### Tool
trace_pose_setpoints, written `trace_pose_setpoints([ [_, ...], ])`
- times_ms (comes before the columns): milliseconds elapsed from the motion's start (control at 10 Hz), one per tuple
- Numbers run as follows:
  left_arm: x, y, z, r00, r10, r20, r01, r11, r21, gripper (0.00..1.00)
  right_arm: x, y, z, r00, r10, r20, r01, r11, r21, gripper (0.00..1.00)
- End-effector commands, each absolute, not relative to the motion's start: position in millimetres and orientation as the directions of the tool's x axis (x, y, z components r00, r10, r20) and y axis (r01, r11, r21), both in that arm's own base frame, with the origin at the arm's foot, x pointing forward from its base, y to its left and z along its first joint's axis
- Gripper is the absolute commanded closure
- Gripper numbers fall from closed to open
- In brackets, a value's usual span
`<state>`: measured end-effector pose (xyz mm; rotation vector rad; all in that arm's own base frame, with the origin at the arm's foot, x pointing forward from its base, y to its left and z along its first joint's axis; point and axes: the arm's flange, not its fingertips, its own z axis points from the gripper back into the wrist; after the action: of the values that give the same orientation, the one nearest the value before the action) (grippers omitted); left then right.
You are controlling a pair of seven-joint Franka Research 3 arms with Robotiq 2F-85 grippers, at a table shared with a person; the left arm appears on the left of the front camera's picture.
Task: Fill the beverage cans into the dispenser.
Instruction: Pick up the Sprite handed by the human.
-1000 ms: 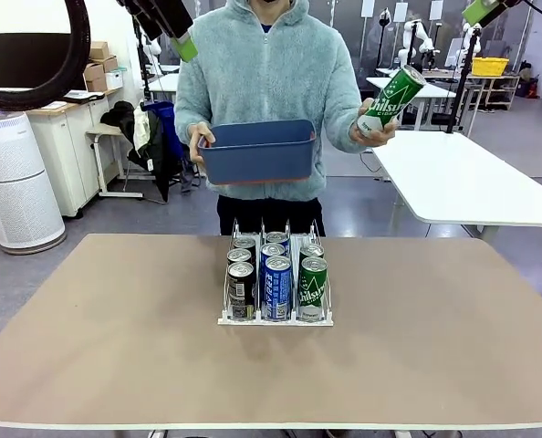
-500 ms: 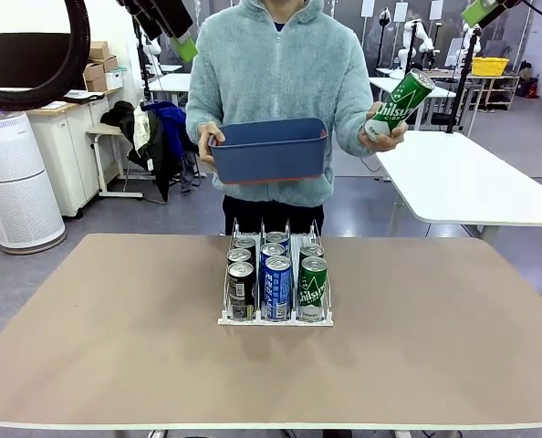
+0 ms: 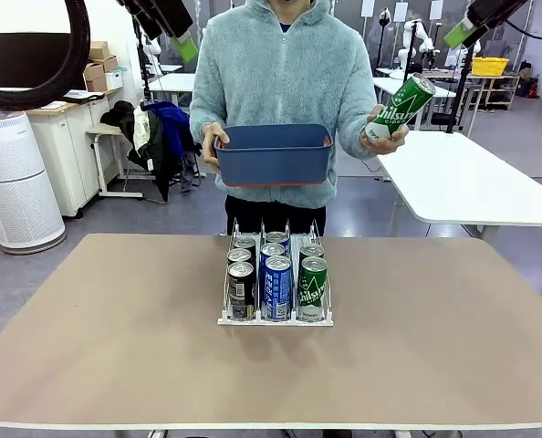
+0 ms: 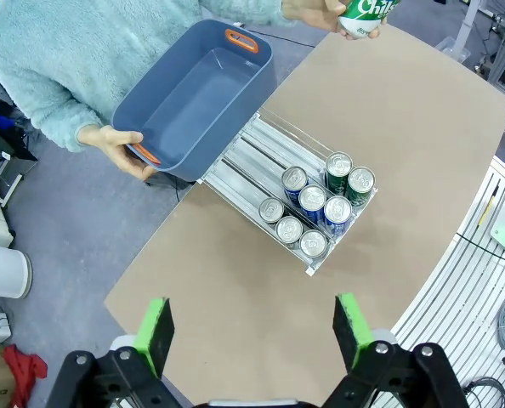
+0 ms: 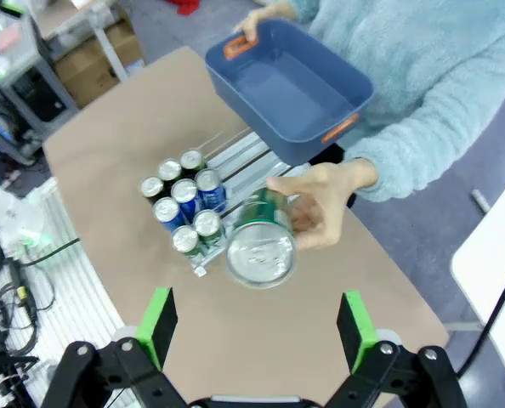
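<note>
1. Table (image 3: 116, 347): tan top with rounded corners.
2. Bin (image 3: 276, 157): dark blue and rectangular, with orange grips at both ends. It is up in the air just beyond the table's far edge, roughly level.
3. Person (image 3: 285, 64): in a pale blue-grey fleece, standing at the middle of the far edge.
4. Purifier (image 3: 15, 182): a white cylinder on the floor off the far left corner.
5. White table (image 3: 463, 182): off the far right corner (a yellow crate (image 3: 489, 66) sits well behind it).
6. Jackets (image 3: 152, 132): draped over a chair beyond the far edge, left of the person.

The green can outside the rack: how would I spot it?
Find the person in the fluffy pale-blue top across the table. One hand holds a dark blue bin; the other hand holds the green can tilted in the air, unlike the cans standing in the rack.
</note>
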<state>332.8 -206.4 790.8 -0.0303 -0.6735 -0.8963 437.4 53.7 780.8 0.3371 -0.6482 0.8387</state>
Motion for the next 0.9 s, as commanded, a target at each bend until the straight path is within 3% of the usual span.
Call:
trace_pose_setpoints([
  [0, 332.3, -204.9, 790.0, 0.436, -0.707, 0.557, 0.726, 0.642, 0.248, 0.0, 444.5, 60.0, 769.8, 0.522, 0.568, 0.637, -0.744, 0.668, 0.014, 0.0],
  [800, 332.3, -204.9, 790.0, 0.436, -0.707, 0.557, 0.726, 0.642, 0.248, 0.0, 460.9, 78.8, 727.2, 0.549, 0.59, 0.592, -0.783, 0.611, 0.117, 0.0],
])
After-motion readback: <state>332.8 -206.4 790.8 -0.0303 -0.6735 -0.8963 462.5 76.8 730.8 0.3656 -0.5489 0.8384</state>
